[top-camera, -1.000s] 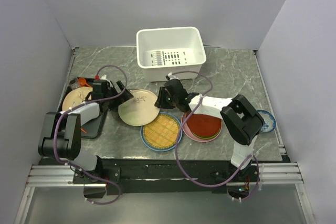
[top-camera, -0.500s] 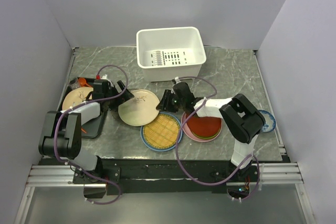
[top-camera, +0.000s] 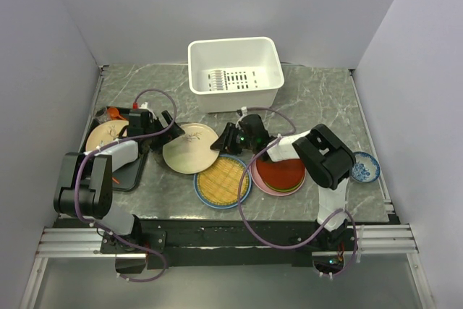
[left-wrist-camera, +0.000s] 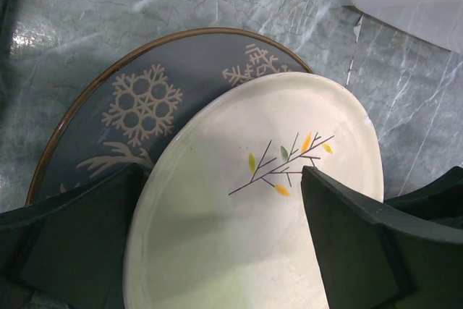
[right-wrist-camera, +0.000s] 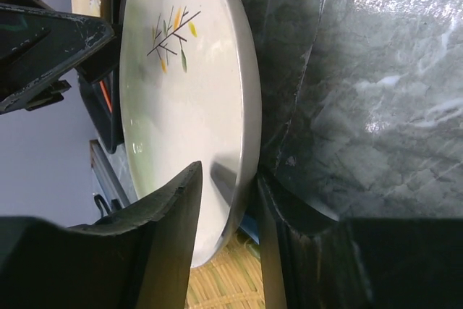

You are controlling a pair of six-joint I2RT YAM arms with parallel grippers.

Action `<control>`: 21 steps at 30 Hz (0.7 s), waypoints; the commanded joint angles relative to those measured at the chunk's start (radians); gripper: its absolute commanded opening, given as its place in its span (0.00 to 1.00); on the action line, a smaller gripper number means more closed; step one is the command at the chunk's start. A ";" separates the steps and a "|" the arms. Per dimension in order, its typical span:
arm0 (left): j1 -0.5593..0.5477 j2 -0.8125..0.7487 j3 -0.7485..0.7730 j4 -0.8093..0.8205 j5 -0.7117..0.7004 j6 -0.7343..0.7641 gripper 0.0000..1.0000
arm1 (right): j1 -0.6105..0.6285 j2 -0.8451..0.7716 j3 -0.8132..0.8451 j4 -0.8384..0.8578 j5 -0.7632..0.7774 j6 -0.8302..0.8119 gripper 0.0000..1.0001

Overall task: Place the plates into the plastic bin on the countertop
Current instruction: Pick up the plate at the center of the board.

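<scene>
Cream sprig plate (right-wrist-camera: 188, 99), apparently no legible writing.

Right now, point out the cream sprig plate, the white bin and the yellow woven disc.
cream sprig plate (left-wrist-camera: 253, 215), left wrist view, its face
white bin (top-camera: 235, 77), top external view, its floor
yellow woven disc (top-camera: 223, 181), top external view, its centre

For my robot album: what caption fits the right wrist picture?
Right hand straddling the cream plate's rim.
</scene>
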 commanded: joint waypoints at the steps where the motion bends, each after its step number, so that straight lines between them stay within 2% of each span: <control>1: -0.008 0.019 0.007 -0.044 0.000 0.018 0.99 | -0.003 0.020 -0.003 0.144 -0.065 0.041 0.39; 9: -0.010 0.010 0.005 -0.046 -0.002 0.016 0.99 | -0.018 0.029 -0.046 0.265 -0.108 0.093 0.01; 21: -0.010 -0.062 -0.004 -0.046 -0.007 0.006 0.99 | -0.031 -0.035 -0.089 0.268 -0.093 0.083 0.00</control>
